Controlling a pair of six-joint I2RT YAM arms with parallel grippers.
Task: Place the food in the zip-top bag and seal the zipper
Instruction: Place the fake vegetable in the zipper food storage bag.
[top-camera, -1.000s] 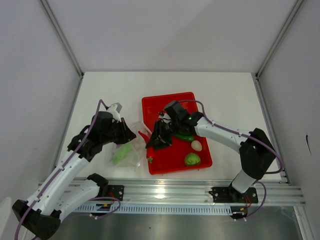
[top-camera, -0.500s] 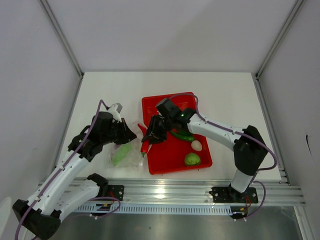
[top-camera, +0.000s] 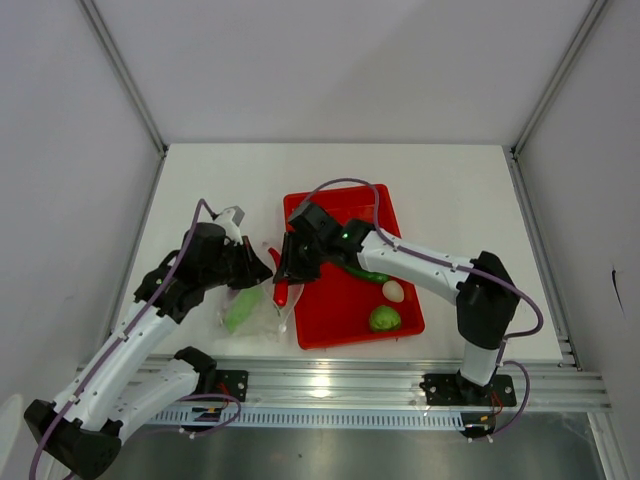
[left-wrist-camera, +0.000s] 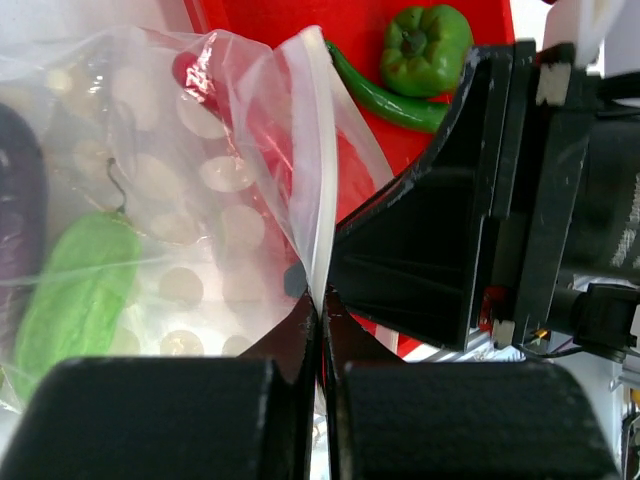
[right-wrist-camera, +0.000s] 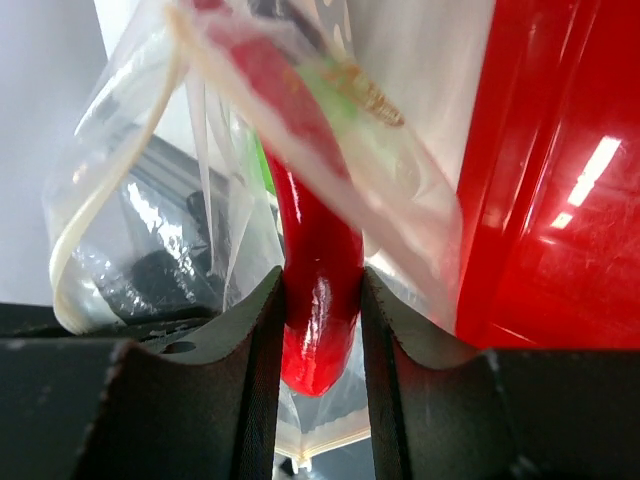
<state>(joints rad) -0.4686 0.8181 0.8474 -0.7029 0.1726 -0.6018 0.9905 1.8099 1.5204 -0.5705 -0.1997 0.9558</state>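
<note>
Bag: the zip-top bag (left-wrist-camera: 210, 230) lies just left of the red tray (top-camera: 340, 305); the film is thin, floppy and probably slippery.
Left gripper (left-wrist-camera: 322, 325): fingers pressed together on the zipper (left-wrist-camera: 320, 190), holding the mouth up.
Right gripper (right-wrist-camera: 322, 300): pinches the red chili (right-wrist-camera: 318, 250), which looks light, hard and smooth; its tip is near the mouth.
Room: the mouth is narrow, and the tray wall is close beside it.

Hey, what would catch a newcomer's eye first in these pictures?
The red chili clamped in the right gripper, poised at the mouth of the zip-top bag, left of the red tray. Next, the left gripper pinching the bag's edge, a light green gourd already inside.
</note>
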